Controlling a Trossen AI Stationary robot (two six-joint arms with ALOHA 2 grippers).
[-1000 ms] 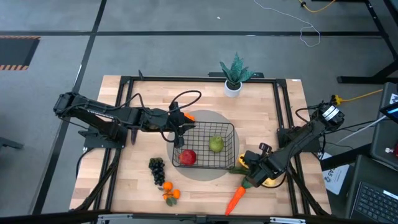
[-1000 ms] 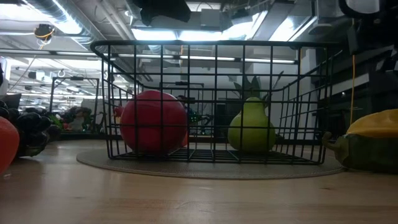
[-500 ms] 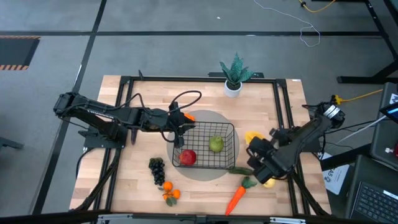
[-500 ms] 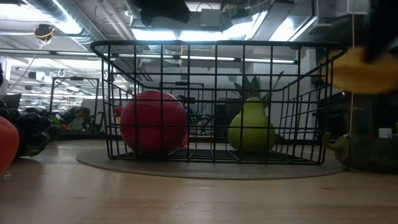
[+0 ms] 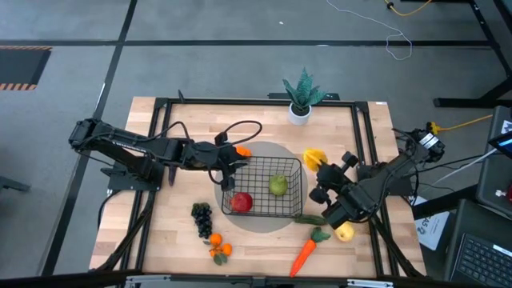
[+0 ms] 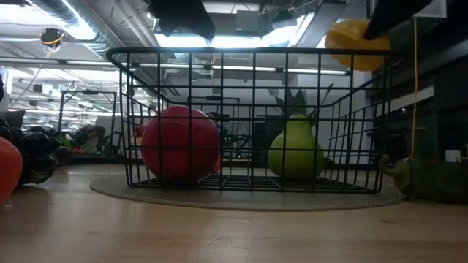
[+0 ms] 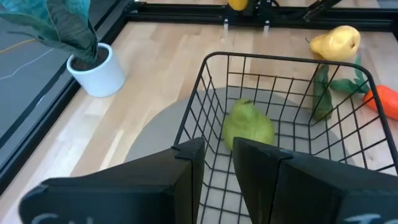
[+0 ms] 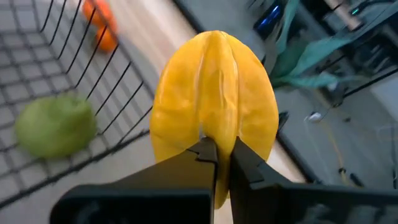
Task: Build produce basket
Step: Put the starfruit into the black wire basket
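Note:
The black wire basket (image 5: 268, 188) stands on a round grey mat (image 5: 260, 152) and holds a red apple (image 5: 242, 202) and a green pear (image 5: 278, 186). My left gripper (image 5: 229, 166) is above the basket's left rim, part open. My right gripper (image 5: 322, 170) is shut on a ribbed yellow squash (image 5: 314, 158), which is off the table by the basket's right side, well above rim height. Black grapes (image 5: 202, 216), oranges (image 5: 218, 248), a carrot (image 5: 304, 254) and a yellow pear (image 5: 344, 232) lie on the table. My left gripper holds nothing. The fingers slant down from the table's left. The basket stands flat on the mat. My right gripper pinches one raised rib of the squash (image 8: 214, 134) between its two fingertips. The fingers slant in from the table's near right. The squash sticks out beyond the fingertips, lifted clear of the table and the basket.
A white pot with a green plant (image 5: 300, 100) stands at the far edge. One more orange (image 5: 242, 150) lies by my left gripper, outside the basket. A green leafy piece (image 5: 308, 218) lies near the basket's right corner. A black frame rail runs round the table.
My right gripper has risen from the table near the yellow pear with the squash. It has gone toward the far edge and a little left, up well above the basket's rim. The yellow pear has stayed on the table.

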